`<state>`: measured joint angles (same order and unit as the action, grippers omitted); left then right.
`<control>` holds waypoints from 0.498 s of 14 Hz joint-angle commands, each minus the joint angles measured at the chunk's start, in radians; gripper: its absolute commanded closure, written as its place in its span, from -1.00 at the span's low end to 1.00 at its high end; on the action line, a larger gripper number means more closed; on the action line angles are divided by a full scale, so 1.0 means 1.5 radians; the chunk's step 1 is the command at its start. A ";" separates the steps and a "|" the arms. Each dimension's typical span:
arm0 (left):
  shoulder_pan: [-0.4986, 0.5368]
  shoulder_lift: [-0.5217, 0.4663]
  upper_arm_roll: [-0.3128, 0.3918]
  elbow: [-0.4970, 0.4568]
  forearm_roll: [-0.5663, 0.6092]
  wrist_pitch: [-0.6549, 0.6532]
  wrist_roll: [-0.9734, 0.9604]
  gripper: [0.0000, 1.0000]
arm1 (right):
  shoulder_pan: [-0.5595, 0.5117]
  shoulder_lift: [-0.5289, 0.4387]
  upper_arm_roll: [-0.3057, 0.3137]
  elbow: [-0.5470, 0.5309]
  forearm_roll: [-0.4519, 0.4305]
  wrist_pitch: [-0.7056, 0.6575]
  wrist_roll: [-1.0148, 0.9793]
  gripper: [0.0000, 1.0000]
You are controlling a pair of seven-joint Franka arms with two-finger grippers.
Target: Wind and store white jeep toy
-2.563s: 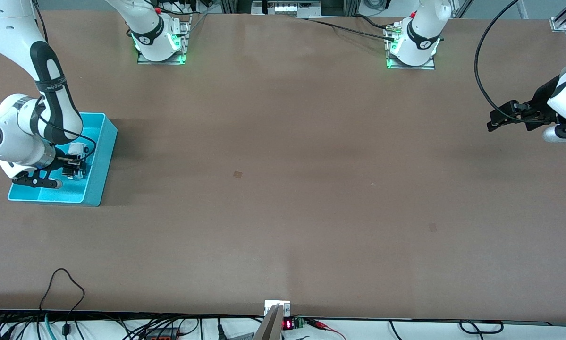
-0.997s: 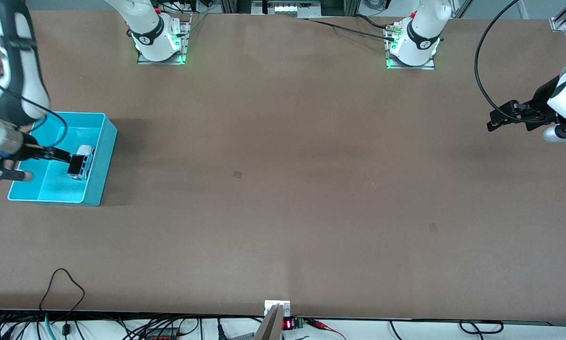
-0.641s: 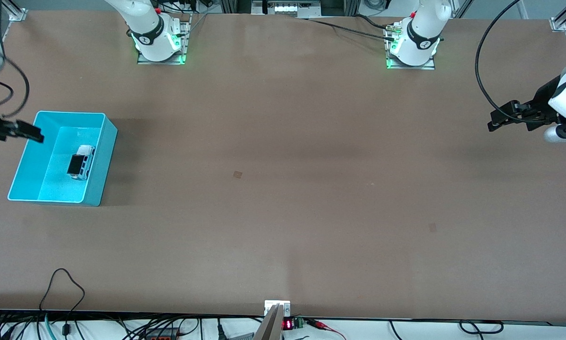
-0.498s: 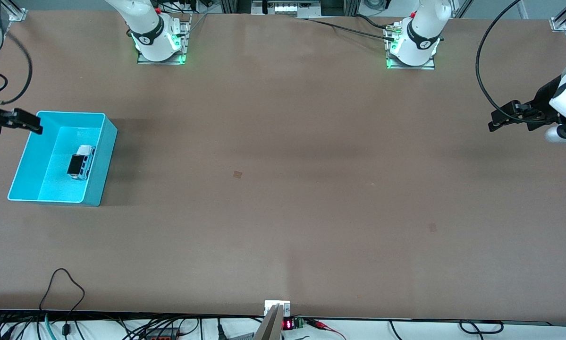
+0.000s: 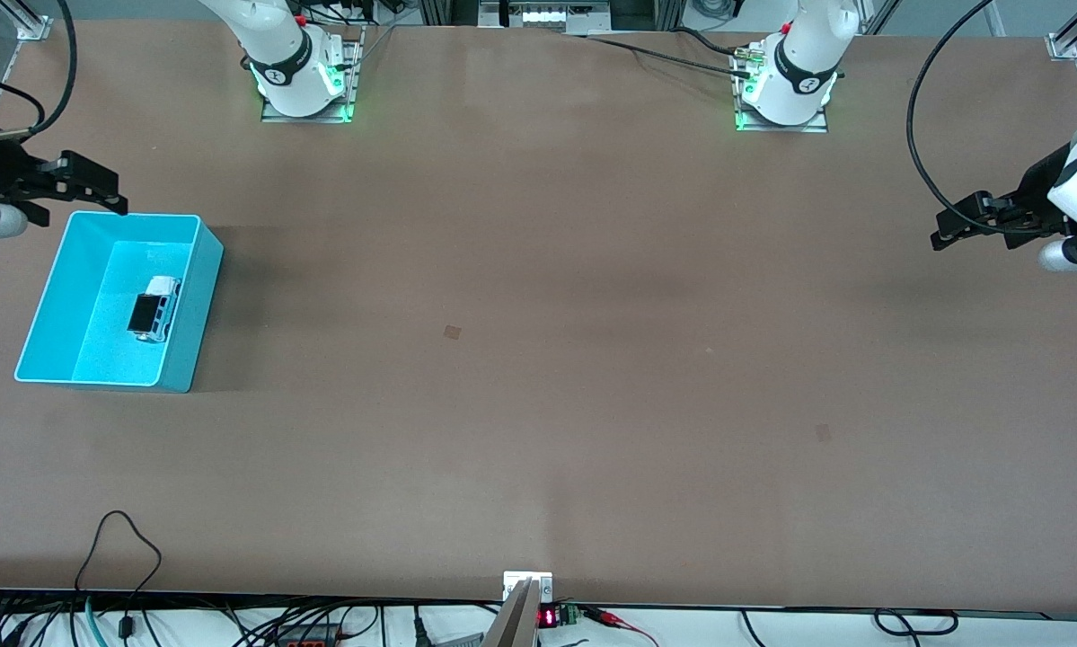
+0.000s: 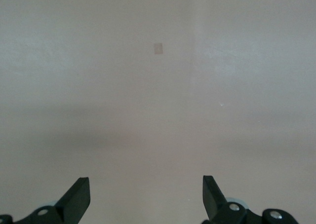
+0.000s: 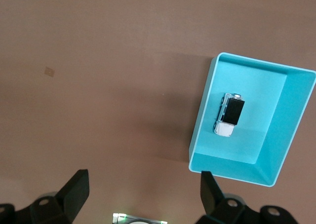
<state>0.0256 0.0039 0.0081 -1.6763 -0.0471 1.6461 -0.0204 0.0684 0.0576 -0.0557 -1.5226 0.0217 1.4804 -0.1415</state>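
The white jeep toy [image 5: 153, 308] with its black roof lies on the floor of the cyan bin [image 5: 195, 310], at the right arm's end of the table. Nothing touches it. My right gripper [image 5: 96, 190] hangs open and empty over the table, just off the bin's corner that is farther from the front camera. The right wrist view looks down on the jeep [image 7: 230, 114] inside the bin [image 7: 292, 110], well clear of my right gripper [image 7: 143, 190]. At the left arm's end of the table my left gripper [image 5: 942, 229] waits, open and empty over bare table [image 6: 145, 192].
The two arm bases [image 5: 304, 76] [image 5: 785, 85] stand along the table edge farthest from the front camera. A black cable [image 5: 118, 539] loops onto the table at the edge nearest that camera. A small square mark [image 5: 452, 332] sits mid-table.
My right gripper has lifted out of the bin and drawn back past its rim, leaving the jeep on the bin floor. The left arm has not moved.
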 commanded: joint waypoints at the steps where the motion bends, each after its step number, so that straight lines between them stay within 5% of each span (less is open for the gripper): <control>1: 0.000 -0.014 -0.003 -0.004 0.009 0.000 0.010 -1.00 | 0.035 0.023 -0.004 0.016 -0.042 -0.004 0.038 -1.00; 7: 0.000 -0.018 -0.006 -0.009 0.006 0.002 0.010 -1.00 | 0.039 0.042 -0.004 0.009 -0.072 0.028 0.043 -1.00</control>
<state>0.0242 -0.0033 0.0029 -1.6761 -0.0471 1.6473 -0.0200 0.1274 0.1165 -0.0586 -1.5226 -0.0752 1.5129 -0.0860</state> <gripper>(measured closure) 0.000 0.000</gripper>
